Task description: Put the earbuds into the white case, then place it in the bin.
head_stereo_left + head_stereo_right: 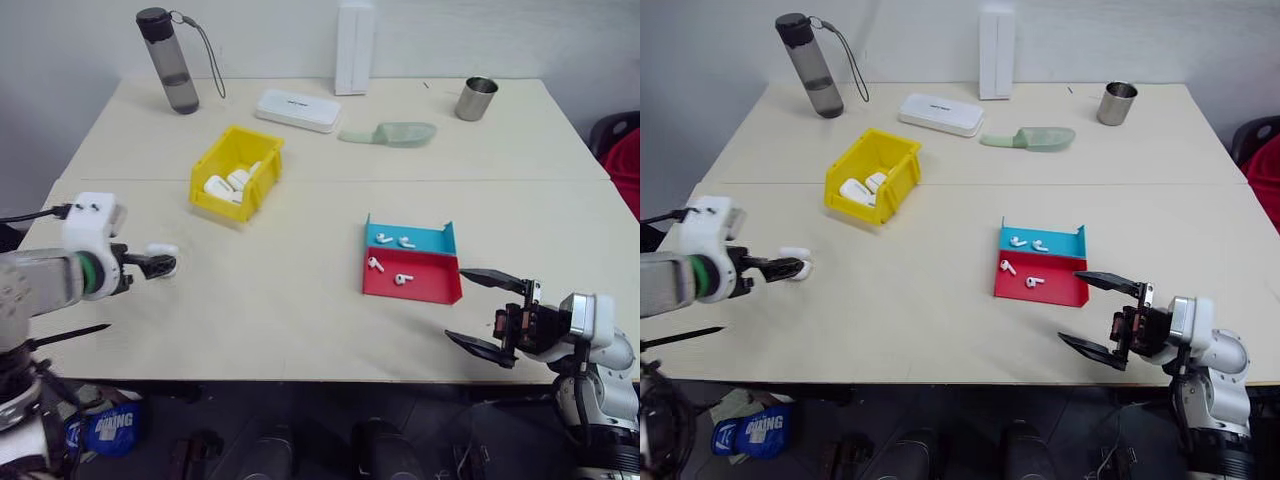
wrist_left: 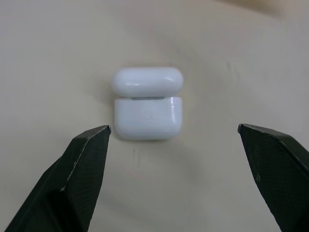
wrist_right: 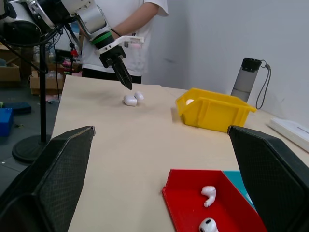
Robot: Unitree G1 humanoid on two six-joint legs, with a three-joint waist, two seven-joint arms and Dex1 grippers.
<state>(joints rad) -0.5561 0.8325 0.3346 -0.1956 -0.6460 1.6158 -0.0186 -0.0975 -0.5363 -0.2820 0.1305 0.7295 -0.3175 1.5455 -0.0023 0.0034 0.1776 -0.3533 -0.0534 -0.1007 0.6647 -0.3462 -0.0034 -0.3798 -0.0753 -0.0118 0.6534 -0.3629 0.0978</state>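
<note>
Left gripper hovers over the open white case, jaws apart; right gripper jaws apart beside the tray.

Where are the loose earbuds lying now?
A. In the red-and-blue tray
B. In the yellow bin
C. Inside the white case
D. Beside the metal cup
A: four earbuds lie in the red-and-blue tray, two in each half.
</note>
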